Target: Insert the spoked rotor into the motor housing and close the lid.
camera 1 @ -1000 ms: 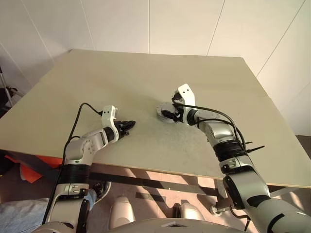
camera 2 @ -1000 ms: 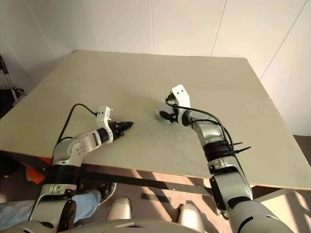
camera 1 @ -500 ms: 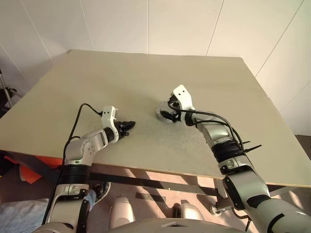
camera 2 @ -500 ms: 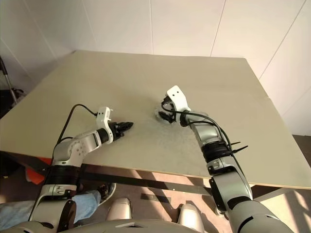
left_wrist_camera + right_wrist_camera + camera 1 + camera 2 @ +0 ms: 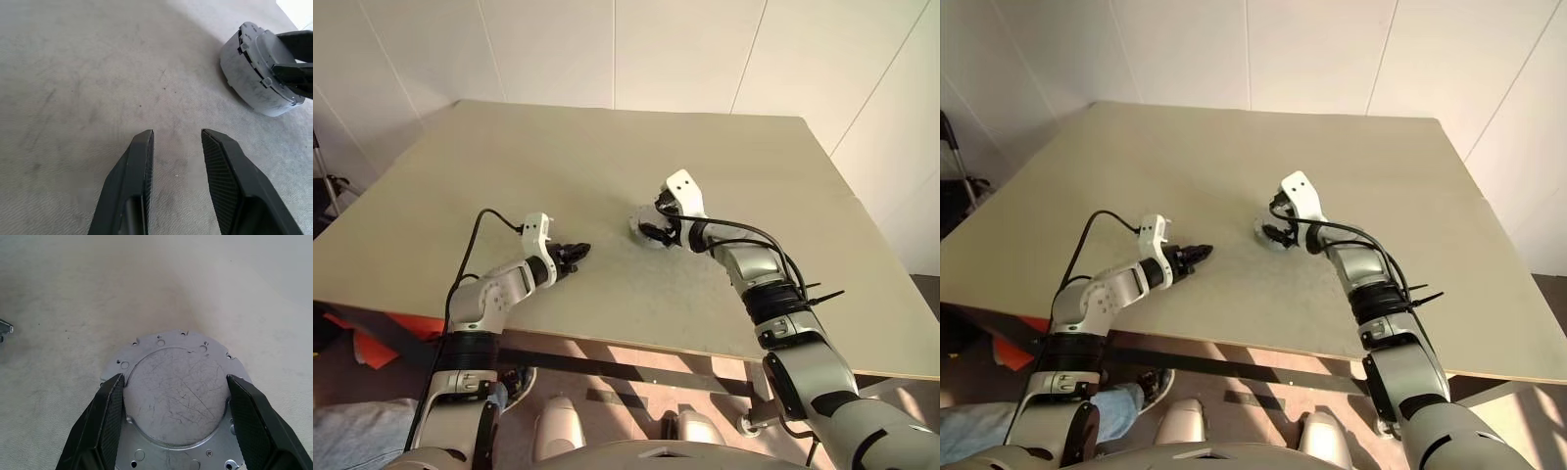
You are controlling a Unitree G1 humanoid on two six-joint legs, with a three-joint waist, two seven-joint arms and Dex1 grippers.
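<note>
The motor housing (image 5: 177, 394) sat near the middle of the table (image 5: 607, 157), its scratched silver face with a ring of small holes up. The right gripper (image 5: 174, 426) straddled it, one black finger at the raised round face's nine o'clock edge and the other at its three o'clock edge, spread wide; whether they pressed on it could not be told. The left gripper (image 5: 176, 171) hung over bare tabletop at about nine o'clock from the housing, well apart, its fingers (image 5: 137, 166) parted a little with nothing between them.

The lid (image 5: 177, 391) is scratched, dull silver metal; the surface (image 5: 73, 293) is matt, finely grained beige; tool fingers (image 5: 222, 171) ribbed black plastic.
</note>
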